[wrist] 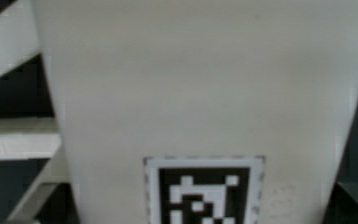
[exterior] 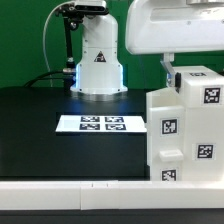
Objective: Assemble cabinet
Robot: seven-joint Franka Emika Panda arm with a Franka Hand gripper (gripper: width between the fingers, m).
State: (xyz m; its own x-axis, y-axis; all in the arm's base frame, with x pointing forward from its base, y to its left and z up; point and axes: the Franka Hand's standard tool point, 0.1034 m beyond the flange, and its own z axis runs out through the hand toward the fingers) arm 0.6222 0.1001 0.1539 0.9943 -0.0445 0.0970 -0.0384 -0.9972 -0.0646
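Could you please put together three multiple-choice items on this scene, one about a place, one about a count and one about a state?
1. Where does the marker board lie?
A. on top of the cabinet
B. flat on the black table, at the exterior view's left of the cabinet
C. leaning on the robot base

2. How many tags does the marker board carry?
A. one
B. four
C. nine

3. How does the cabinet stand?
A. upright on the table
B. tipped flat on its side
C. lifted clear of the table

Answers: 1 B, it lies flat before the robot base; 2 B, four tags show in a block; 3 A, its walls rise straight from the table.
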